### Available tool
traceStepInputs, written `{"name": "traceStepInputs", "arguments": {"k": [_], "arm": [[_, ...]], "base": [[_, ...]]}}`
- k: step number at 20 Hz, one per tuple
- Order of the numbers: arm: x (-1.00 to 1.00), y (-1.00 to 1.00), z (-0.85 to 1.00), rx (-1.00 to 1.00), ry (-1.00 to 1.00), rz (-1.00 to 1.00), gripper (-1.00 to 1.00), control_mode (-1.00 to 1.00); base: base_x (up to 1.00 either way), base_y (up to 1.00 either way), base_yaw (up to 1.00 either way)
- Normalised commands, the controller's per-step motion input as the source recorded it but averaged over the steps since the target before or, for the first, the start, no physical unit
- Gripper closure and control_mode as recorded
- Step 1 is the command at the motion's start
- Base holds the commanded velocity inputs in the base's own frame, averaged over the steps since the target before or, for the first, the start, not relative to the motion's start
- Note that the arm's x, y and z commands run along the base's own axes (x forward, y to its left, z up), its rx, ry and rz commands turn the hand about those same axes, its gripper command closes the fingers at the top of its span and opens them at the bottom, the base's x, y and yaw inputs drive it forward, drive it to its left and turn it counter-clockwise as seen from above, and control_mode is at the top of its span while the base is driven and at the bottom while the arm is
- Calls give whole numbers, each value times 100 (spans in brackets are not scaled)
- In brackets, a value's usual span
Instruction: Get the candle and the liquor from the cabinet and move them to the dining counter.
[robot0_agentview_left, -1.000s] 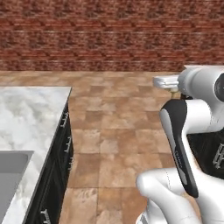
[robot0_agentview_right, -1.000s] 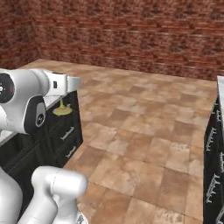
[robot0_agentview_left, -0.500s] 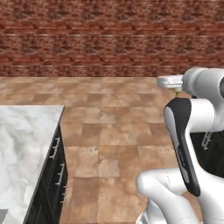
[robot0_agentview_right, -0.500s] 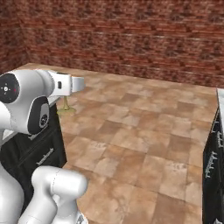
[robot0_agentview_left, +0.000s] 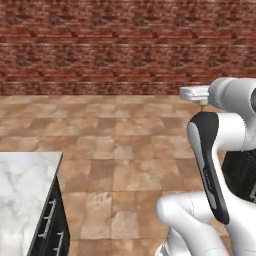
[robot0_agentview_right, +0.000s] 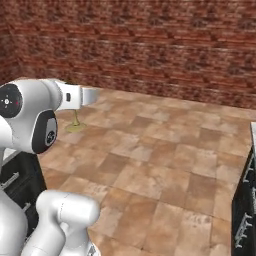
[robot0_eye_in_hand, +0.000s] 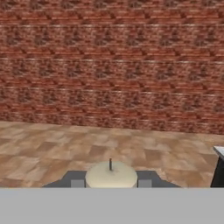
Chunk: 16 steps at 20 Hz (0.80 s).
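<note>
My gripper (robot0_eye_in_hand: 110, 183) is shut on the candle (robot0_eye_in_hand: 109, 174), whose cream top and dark wick rise between the two fingertips. In the right base view the candle's golden flared base (robot0_agentview_right: 76, 125) hangs below my white hand (robot0_agentview_right: 82, 96), above the tiled floor. A sliver of gold (robot0_agentview_left: 202, 104) also peeks out under the hand in the left base view. The dining counter (robot0_agentview_left: 22, 195), white veined marble on a dark base, lies at the lower left, well apart from the gripper. The liquor and the cabinet are out of view.
A red brick wall (robot0_agentview_left: 125, 45) closes the far side beyond a wide brown tiled floor (robot0_agentview_left: 125, 150). Dark drawer fronts with silver pulls stand at the right edge (robot0_agentview_right: 245, 210), and the counter's dark base (robot0_agentview_right: 15, 175) sits at the lower left.
The whole picture has shifted as the base drives forward: the marble counter has slid down toward the lower left, and its sink is out of frame. The candle stays in the shut gripper.
</note>
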Motion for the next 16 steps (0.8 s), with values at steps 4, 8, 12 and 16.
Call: {"name": "traceStepInputs", "arguments": {"k": [4, 8, 12, 16], "arm": [[0, 0, 0, 0, 0, 0, 100, 100], [0, 0, 0, 0, 0, 0, 100, 100], [0, 0, 0, 0, 0, 0, 100, 100], [0, 0, 0, 0, 0, 0, 100, 100]], "base": [[100, 0, 0], [100, 0, 1], [100, -12, 15], [100, -52, 48]]}}
